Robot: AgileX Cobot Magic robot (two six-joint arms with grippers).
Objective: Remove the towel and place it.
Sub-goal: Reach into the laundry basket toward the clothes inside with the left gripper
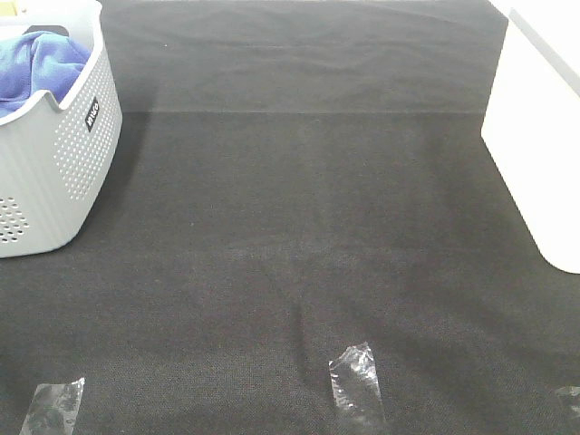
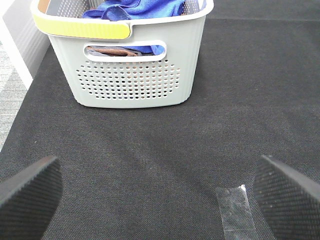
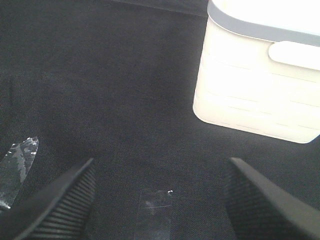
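Left gripper (image 2: 159,192) wide; towel (image 2: 137,10) in basket (image 2: 135,85)

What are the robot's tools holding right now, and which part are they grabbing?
Nothing. The left tool and right tool are both open and empty; the blue towel lies in the grey basket.

A counter (image 1: 290,227) covered in dark, coarse-woven black cloth, with a faint crease running across it nearer the far edge. A grey perforated basket (image 1: 54,172) stands at the far left corner. A plain white bin (image 1: 535,154) stands against the right edge. Three crumpled strips of clear tape lie along the near edge: one toward the left (image 1: 53,406), one near the middle (image 1: 355,385), one at the right corner (image 1: 571,399).
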